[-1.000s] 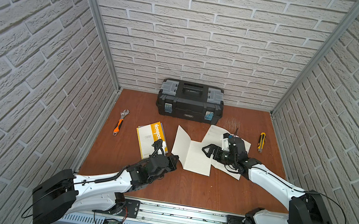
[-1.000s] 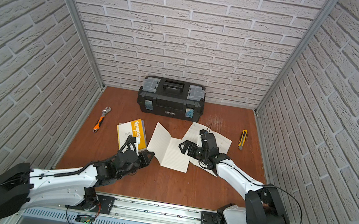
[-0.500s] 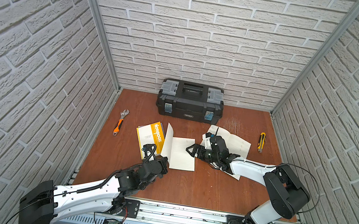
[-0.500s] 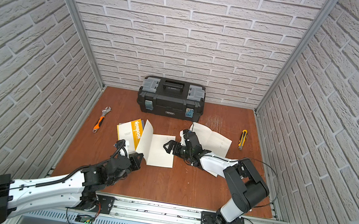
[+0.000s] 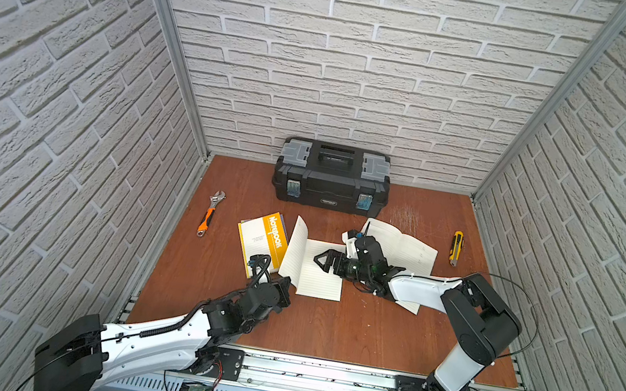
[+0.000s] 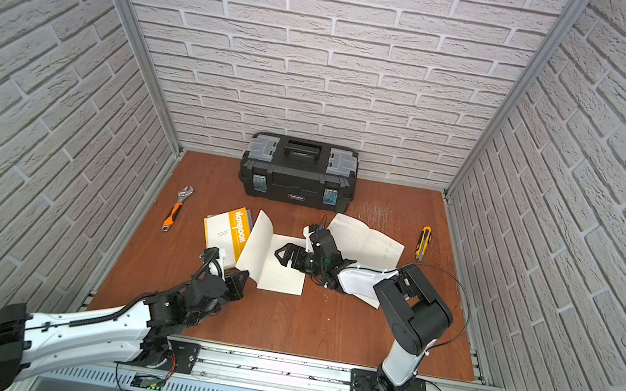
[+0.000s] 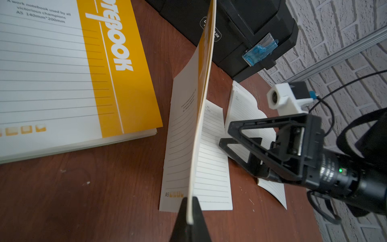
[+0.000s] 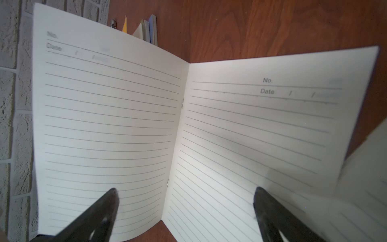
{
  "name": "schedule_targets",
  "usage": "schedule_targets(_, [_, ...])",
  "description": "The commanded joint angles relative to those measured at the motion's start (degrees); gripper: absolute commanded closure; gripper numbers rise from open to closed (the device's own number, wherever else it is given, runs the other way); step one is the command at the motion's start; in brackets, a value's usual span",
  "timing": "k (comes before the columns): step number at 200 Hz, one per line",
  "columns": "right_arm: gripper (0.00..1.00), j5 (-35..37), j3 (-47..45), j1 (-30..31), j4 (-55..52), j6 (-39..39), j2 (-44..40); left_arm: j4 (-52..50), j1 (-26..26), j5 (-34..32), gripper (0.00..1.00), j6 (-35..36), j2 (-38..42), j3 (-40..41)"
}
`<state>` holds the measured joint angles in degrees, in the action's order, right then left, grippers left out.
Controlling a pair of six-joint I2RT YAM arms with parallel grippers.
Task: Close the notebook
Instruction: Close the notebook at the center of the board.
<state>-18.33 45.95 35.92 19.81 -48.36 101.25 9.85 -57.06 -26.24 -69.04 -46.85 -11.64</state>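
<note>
The notebook (image 5: 322,273) lies open mid-table, its right half flat on the wood. Its left half (image 5: 294,246) stands nearly upright, yellow cover outward (image 7: 206,69). My left gripper (image 5: 287,283) is shut on the lower corner of that raised half, and the wrist view shows the pages pinched between the black fingertips (image 7: 189,218). My right gripper (image 5: 321,257) hovers open just over the flat lined page, fingers wide apart (image 8: 185,190), holding nothing. Both top views show this notebook (image 6: 283,270) and both grippers, left (image 6: 242,276) and right (image 6: 281,253).
A stack of shut notebooks with a yellow cover (image 5: 260,239) lies just left of the raised half. Another open notebook (image 5: 406,248) lies under my right arm. A black toolbox (image 5: 331,182) stands at the back, a wrench (image 5: 209,212) lies at the left and a utility knife (image 5: 455,247) at the right.
The notebook has shifted left, its left half still raised in my left gripper's grip. My right gripper has moved left over the flat page.
</note>
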Motion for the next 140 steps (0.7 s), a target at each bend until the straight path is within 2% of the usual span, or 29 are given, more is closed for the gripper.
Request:
schedule_targets(1, [0.0, -0.4, -0.1, 0.4, 4.4, -1.0, 0.8, 0.0, 0.3, -0.2, 1.0, 0.8, 1.0, -1.5])
schedule_targets(43, [0.0, -0.1, -0.8, 0.4, 5.0, -0.9, 1.9, -3.2, 0.5, 0.5, 1.0, 3.9, 0.7, -5.4])
schedule_targets(82, [0.0, -0.7, -0.7, 0.4, 6.7, -1.7, 3.3, 1.4, 0.8, 6.1, 1.0, 8.4, -5.8, -8.6])
schedule_targets(107, [0.0, -0.8, -0.7, 0.4, 7.1, -1.7, 3.7, 8.1, 0.9, 10.6, 0.72, 10.2, -11.1, -9.0])
schedule_targets(119, [0.0, -0.8, -0.8, 0.4, 7.1, -1.6, 3.6, 10.0, 1.0, 12.5, 0.64, 10.9, -13.5, -9.6])
schedule_targets(140, [0.0, -0.7, -1.0, 0.4, 6.9, -1.4, 3.6, 13.7, 1.2, 15.2, 0.6, 11.6, -16.4, -10.1])
